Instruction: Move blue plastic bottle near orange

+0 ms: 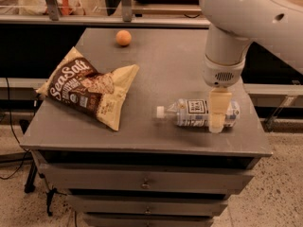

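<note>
The blue plastic bottle (194,113) lies on its side on the grey table (165,70), near the front right, with its white cap pointing left. The orange (123,37) sits at the back of the table, left of centre, far from the bottle. My gripper (217,123) hangs down from the white arm (236,18) and is low over the bottle's right half, in front of its label end. Part of the bottle is hidden behind the gripper.
A brown and cream Sea Salt chip bag (87,90) lies on the left half of the table. The table has drawers (144,183) below its front edge. Shelving and a rail stand behind the table.
</note>
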Motion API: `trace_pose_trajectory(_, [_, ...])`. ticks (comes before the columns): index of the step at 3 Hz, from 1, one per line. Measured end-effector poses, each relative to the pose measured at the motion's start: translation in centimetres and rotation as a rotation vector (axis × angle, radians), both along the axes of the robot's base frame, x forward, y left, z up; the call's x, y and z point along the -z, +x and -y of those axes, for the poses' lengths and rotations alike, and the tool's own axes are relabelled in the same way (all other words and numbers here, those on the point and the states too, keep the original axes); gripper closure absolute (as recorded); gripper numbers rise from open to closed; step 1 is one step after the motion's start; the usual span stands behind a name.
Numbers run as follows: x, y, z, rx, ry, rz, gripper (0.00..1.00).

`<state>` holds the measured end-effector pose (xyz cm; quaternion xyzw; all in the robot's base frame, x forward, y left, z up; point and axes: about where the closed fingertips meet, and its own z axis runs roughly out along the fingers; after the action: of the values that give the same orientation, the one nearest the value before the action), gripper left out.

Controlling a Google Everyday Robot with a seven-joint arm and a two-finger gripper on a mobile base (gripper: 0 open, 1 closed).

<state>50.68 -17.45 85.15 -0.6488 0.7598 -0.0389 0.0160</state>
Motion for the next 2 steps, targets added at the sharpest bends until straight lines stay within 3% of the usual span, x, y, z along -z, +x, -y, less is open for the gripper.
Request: trace_pose_trajectory(2, [1.5,0.09,0.33,0.022,-0.028,-0.03,0.45])
